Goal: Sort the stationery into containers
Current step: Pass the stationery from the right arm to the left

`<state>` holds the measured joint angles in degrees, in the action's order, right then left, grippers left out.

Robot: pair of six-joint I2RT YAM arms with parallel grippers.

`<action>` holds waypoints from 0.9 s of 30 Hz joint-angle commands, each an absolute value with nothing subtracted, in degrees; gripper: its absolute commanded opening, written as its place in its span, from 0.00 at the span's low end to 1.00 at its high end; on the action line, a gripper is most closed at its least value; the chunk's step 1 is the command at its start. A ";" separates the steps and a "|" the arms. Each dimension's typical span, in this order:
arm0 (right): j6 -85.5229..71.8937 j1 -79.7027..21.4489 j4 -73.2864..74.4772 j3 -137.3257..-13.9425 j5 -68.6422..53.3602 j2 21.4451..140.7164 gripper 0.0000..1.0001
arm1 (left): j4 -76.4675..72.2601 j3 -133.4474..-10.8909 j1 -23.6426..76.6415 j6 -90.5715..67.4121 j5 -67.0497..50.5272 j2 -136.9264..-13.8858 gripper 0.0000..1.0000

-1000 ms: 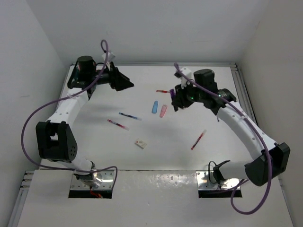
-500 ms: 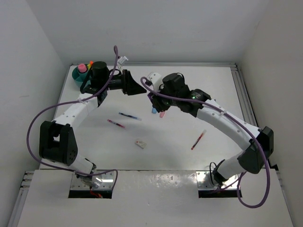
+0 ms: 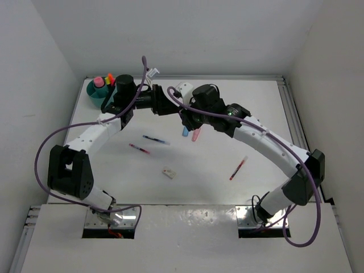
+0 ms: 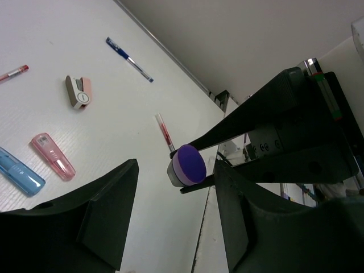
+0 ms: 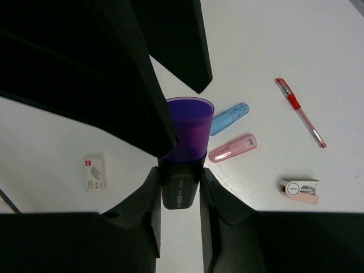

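A black highlighter (image 5: 181, 183) with a purple end (image 5: 190, 122) is pinched by its black body in my right gripper (image 5: 180, 187), above the table's far middle. My left gripper (image 4: 175, 196) faces it with jaws open. The purple end (image 4: 189, 164) sits at the mouth between the left fingertips (image 4: 116, 187), one of them close beside it. From above, the left gripper (image 3: 166, 106) and right gripper (image 3: 185, 117) meet tip to tip. The teal cup (image 3: 96, 92) at the far left corner holds pink and orange-ended pieces.
On the table lie a blue tube (image 3: 185, 132), a pink tube (image 3: 197, 134), a blue pen (image 3: 156, 139), a red pen (image 3: 141, 149), a small eraser (image 3: 168, 172) and another red pen (image 3: 239, 168). A pink-and-grey piece (image 5: 300, 190) lies near a red pen (image 5: 300, 112).
The right arm carried the highlighter leftward to the left gripper. The left arm swung right, away from the cup, uncovering it. The left jaws narrowed a little.
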<state>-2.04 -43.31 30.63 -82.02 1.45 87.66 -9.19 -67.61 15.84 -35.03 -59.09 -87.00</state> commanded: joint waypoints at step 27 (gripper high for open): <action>-10.98 -37.28 33.39 -87.28 0.53 86.92 0.74 | 6.47 -79.88 1.53 -19.37 -41.51 -90.25 0.00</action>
<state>-7.73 -40.49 33.08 -84.60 0.60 88.97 -0.38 -73.84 7.70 -28.08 -49.17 -89.82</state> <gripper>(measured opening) 0.735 0.275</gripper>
